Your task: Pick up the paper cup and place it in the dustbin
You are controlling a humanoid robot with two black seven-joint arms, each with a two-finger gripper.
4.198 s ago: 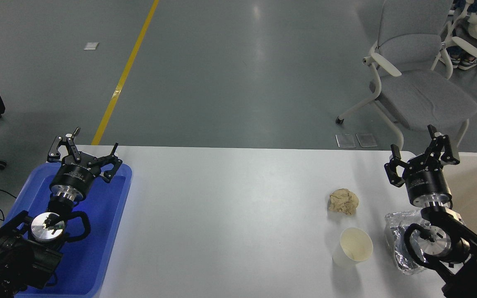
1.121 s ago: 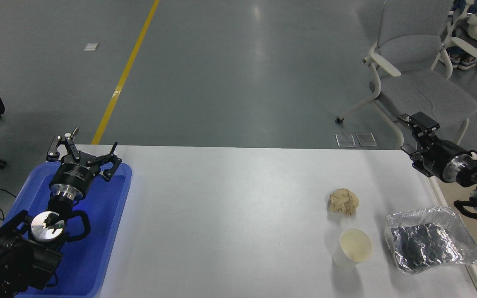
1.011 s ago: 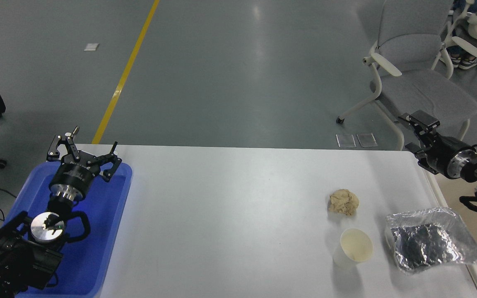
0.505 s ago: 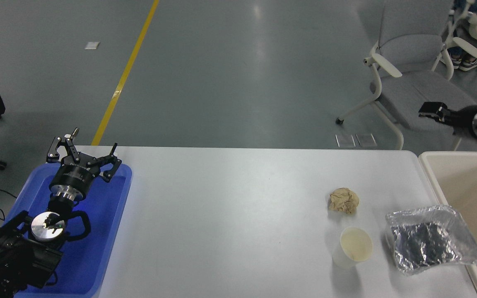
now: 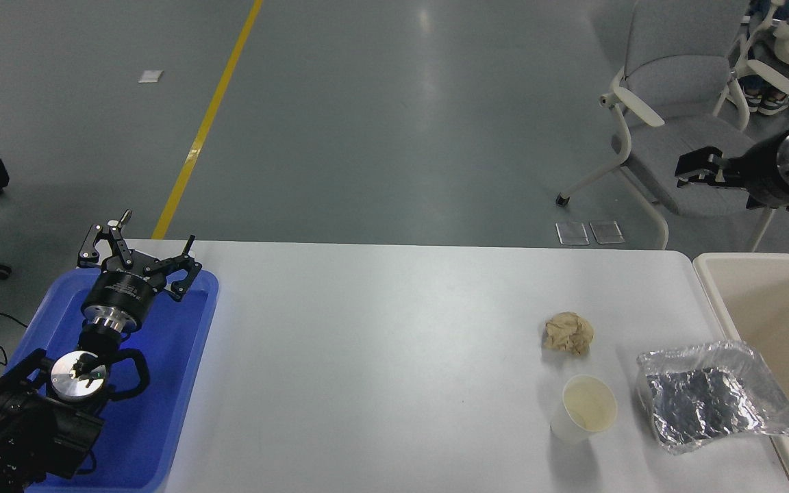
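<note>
Approach pended: right gripper (aperture unclear) hung high, far from paper cup; descent needed before dustbin.

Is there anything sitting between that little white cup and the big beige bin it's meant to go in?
Yes. The silver foil bag lies on the table right of the paper cup, between it and the dustbin. The right gripper is raised far beyond the table.

a crumpled tan paper ball lies on the white table, a crinkled silver foil bag near its right, a blue plastic tray far left, a grey chair beyond.
</note>
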